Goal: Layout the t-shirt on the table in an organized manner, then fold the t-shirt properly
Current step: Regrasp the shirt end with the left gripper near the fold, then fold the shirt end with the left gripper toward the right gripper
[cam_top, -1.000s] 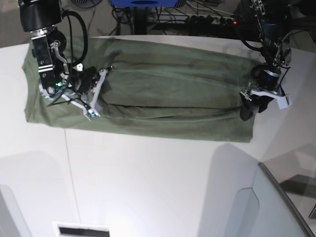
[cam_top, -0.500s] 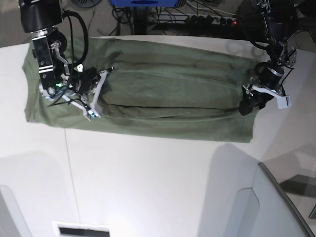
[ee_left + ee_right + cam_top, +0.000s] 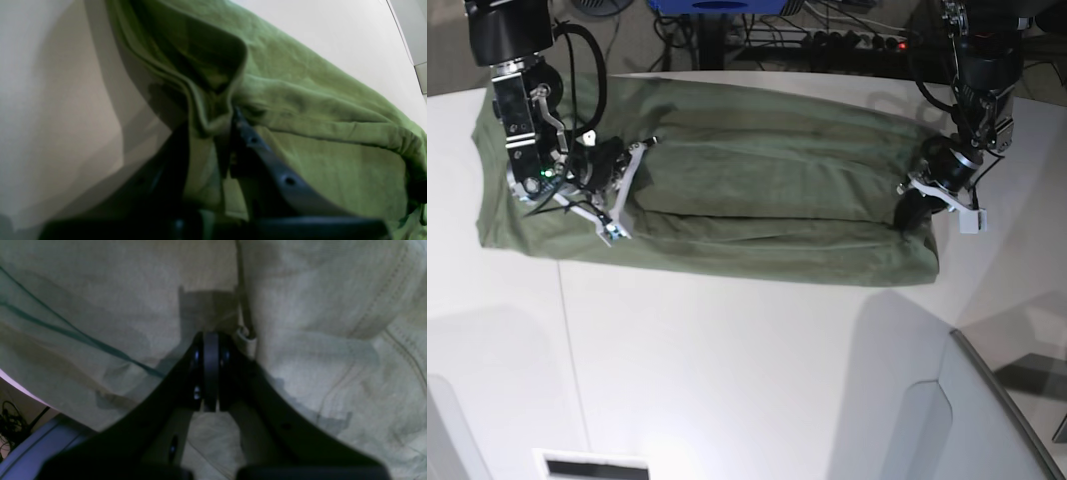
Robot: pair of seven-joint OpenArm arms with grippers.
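White table bears the t-shirt, its edge pinched by the left gripper; right gripper closed.

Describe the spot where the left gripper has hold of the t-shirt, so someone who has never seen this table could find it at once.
Start from the white table and the long olive-green t-shirt lying across its far half. Follow the shirt to its end on the base view's right, where the left gripper is shut on a bunched fold of edge cloth. The right gripper, at the other end, rests shut on flat cloth.
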